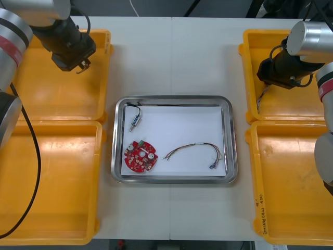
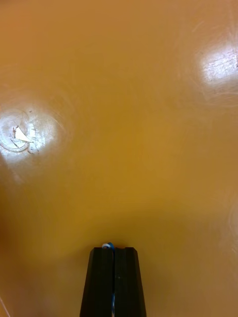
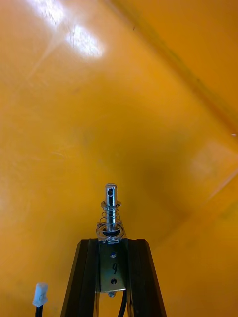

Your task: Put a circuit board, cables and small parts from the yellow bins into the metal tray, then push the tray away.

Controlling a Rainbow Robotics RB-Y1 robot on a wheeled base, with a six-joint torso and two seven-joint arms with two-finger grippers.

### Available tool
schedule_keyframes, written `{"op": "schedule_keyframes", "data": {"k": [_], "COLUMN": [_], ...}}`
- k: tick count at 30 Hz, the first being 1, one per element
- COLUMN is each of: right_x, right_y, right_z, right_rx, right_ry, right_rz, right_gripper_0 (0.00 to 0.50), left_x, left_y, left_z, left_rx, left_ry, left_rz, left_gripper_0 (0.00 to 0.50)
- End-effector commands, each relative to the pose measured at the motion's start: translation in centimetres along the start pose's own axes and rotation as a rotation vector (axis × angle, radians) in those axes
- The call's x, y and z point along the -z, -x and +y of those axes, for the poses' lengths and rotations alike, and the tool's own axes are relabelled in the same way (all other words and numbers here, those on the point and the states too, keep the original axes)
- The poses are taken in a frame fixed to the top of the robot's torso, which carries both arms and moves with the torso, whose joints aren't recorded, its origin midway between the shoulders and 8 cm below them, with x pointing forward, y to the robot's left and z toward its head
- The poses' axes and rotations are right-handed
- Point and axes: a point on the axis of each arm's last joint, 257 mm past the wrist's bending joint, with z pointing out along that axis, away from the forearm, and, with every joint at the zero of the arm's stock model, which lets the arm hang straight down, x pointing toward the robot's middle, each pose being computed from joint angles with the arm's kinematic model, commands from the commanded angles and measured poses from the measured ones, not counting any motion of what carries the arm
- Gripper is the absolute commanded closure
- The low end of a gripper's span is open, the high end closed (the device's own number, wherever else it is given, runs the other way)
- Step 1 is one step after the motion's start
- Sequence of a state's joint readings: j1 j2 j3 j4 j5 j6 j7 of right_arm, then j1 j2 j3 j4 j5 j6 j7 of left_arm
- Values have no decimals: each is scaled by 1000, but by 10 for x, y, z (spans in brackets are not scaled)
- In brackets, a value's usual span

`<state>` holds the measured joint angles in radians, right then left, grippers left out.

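Left gripper, above the far left yellow bin, is clamped on a small metal part with a spring. Right gripper, over the far right yellow bin, pinches a blue and white cable. Between the bins, the metal tray holds a red circuit board, a red and yellow cable and a second metal part.

A: Arms looking how?
B: Left arm and right arm are showing silver cylindrical links, each wearing a red band. Black wrist housings. A black cable is running along the left. Fingers are looking black, faceted.
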<state>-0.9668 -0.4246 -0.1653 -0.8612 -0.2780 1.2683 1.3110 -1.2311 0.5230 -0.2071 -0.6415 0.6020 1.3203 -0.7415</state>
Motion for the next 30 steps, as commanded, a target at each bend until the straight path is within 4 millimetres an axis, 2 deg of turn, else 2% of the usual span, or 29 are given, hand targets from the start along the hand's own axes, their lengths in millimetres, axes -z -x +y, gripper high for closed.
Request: {"op": "schedule_keyframes", "data": {"k": [1,8,15,21,23,30], "right_x": [20,33,60,78,81,94], "right_y": [31,40,54,63,68,82], "right_z": [8,-6,-26,-44,-53,-66], "right_rx": [16,31,25,-13,-26,-67], "right_ry": [-4,-29,-47,-47,-53,-47], "right_rz": [-64,-69,-74,-72,-81,-108], "right_gripper_0": [500,500,500,500,500,500], "left_x": [47,83,111,124,127,125], "left_y": [34,32,9,-25,-42,-88], "left_z": [-3,-5,-11,-18,-23,-45], "left_rx": [-52,-106,-160,-215,-240,-282], "left_ry": [-34,-4,22,-2,-9,-46], "left_rz": [-42,-44,-41,-44,-42,-50], "left_gripper_0": [500,500,500,498,500,500]}}
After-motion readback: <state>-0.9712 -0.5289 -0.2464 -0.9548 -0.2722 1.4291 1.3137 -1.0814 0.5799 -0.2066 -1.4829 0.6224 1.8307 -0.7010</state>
